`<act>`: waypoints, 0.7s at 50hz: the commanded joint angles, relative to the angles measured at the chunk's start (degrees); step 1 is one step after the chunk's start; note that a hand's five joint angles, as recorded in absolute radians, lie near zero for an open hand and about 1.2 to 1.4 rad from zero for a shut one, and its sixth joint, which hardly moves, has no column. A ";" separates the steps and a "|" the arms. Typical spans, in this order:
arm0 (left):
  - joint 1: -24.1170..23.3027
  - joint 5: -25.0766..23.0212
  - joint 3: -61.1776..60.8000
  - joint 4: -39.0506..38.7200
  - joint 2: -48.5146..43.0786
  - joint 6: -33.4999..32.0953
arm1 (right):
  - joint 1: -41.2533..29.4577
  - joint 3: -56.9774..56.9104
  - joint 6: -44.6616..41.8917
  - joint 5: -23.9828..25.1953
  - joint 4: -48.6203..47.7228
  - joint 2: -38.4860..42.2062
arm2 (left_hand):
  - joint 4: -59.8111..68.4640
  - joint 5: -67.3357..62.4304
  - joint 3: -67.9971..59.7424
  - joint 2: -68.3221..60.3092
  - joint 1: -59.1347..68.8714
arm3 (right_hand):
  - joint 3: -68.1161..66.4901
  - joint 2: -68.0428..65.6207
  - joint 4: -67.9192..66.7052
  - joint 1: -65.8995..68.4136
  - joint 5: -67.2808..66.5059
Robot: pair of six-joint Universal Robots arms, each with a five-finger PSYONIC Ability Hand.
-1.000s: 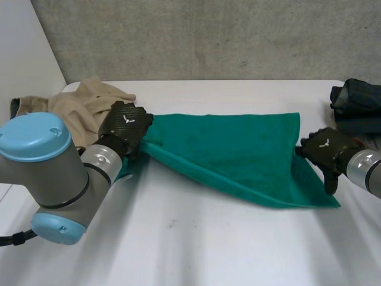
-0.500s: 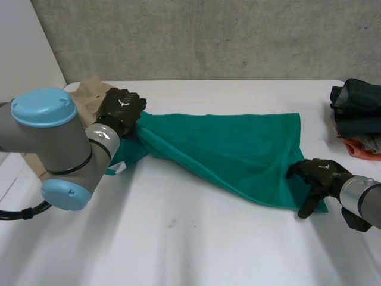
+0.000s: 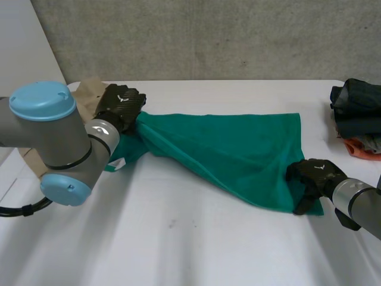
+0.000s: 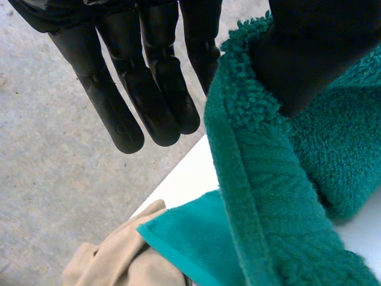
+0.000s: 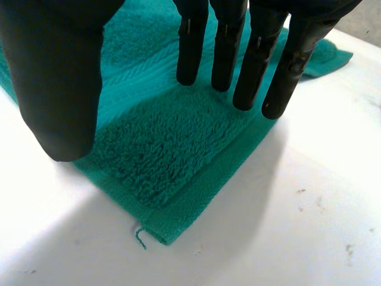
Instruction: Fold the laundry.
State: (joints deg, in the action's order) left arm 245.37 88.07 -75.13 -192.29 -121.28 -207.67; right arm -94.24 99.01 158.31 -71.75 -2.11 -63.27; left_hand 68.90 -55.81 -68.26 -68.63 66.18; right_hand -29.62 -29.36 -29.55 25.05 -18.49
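Item 1: green towel. It lies spread across the middle of the white counter. Its far edge is flat, and its near edge runs slantwise between my two hands. The end toward my left is gathered and lifted off the counter.

Item 2: my left hand. It is at the bunched left end of the towel. My wrist view shows the fingers straight and side by side, with the thumb set down on the towel's hemmed edge. That edge is caught between the thumb and the nearest finger.

Item 3: my right hand. It is at the towel's near right corner, which lies flat on the counter. The fingers are straight and slightly spread, pointing down at the pile just inside the hem. The thumb stands well apart and nothing is held. I cannot tell whether the tips touch the cloth.

Item 4: beige garment. It is crumpled on the counter behind my left hand.

Item 5: dark folded clothes. They are stacked at the counter's right edge, with an orange piece beneath them.
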 commanded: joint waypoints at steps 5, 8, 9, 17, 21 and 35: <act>-0.07 0.00 -1.51 0.07 0.17 0.07 | 0.11 4.25 -6.52 1.44 -0.17 -3.79 | 11.10 -14.19 -11.74 -11.37 13.82 | -2.50 -2.76 -2.56 7.07 -3.62; 0.02 0.00 -1.69 0.07 0.17 0.07 | 0.28 4.43 -7.84 1.53 -0.88 -3.62 | 11.10 -14.19 -11.74 -11.37 13.82 | -3.51 -3.77 -3.57 8.08 -4.63; 0.02 -0.09 -1.78 0.07 0.17 0.07 | 0.28 4.43 -8.11 1.53 -1.14 -3.53 | 11.10 -14.19 -11.74 -11.37 13.82 | -3.68 -3.94 -3.74 8.25 -4.80; -0.07 -0.09 -2.30 0.07 0.26 -0.01 | 0.20 4.08 -8.64 0.74 -6.41 -1.51 | 11.10 -14.19 -11.74 -11.37 13.82 | -8.37 -8.63 -8.43 12.94 -9.49; -0.15 -0.09 -2.22 0.07 0.43 -0.01 | 0.11 3.38 -8.81 0.74 -6.85 -0.72 | 11.10 -14.19 -11.74 -11.37 13.82 | -11.42 -11.68 -11.48 15.99 -12.54; -0.15 -0.09 -2.39 0.16 0.52 0.07 | -0.16 0.74 -10.66 0.56 -7.73 1.48 | 11.10 -14.19 -11.74 -11.37 13.82 | -18.64 -18.90 -18.71 23.22 -19.77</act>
State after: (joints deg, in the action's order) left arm 245.21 87.98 -77.46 -192.22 -120.68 -207.67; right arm -94.32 100.95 148.05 -71.16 -9.44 -61.97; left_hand 68.90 -55.81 -68.26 -68.63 66.18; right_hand -39.67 -39.67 -39.53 34.05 -27.32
